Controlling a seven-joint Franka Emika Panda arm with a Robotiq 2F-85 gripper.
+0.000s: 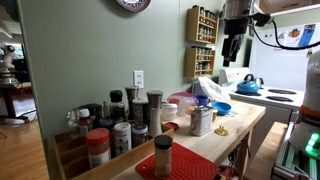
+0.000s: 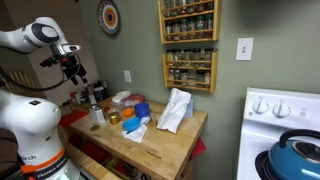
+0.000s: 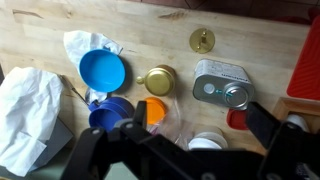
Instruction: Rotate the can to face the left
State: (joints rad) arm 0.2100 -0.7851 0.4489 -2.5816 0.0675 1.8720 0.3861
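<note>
The can (image 3: 220, 85) is a short silvery-grey rectangular metal tin with a pale label patch. In the wrist view it lies at the right of centre on the wooden table (image 3: 250, 45). It also shows in both exterior views (image 1: 201, 121) (image 2: 97, 115), near the spice jars. My gripper (image 3: 200, 125) is open and empty. It hangs high above the table in both exterior views (image 1: 232, 50) (image 2: 78, 75), well above the can and not touching it.
Left of the can are a gold lid (image 3: 158, 80), a blue bowl (image 3: 102, 70), an orange cup (image 3: 152, 110) and a crumpled white bag (image 3: 30, 110). A red lid (image 3: 235, 118) lies beside the can. Spice jars (image 1: 125, 120) crowd one table end. A stove with a blue kettle (image 1: 249, 84) stands beyond.
</note>
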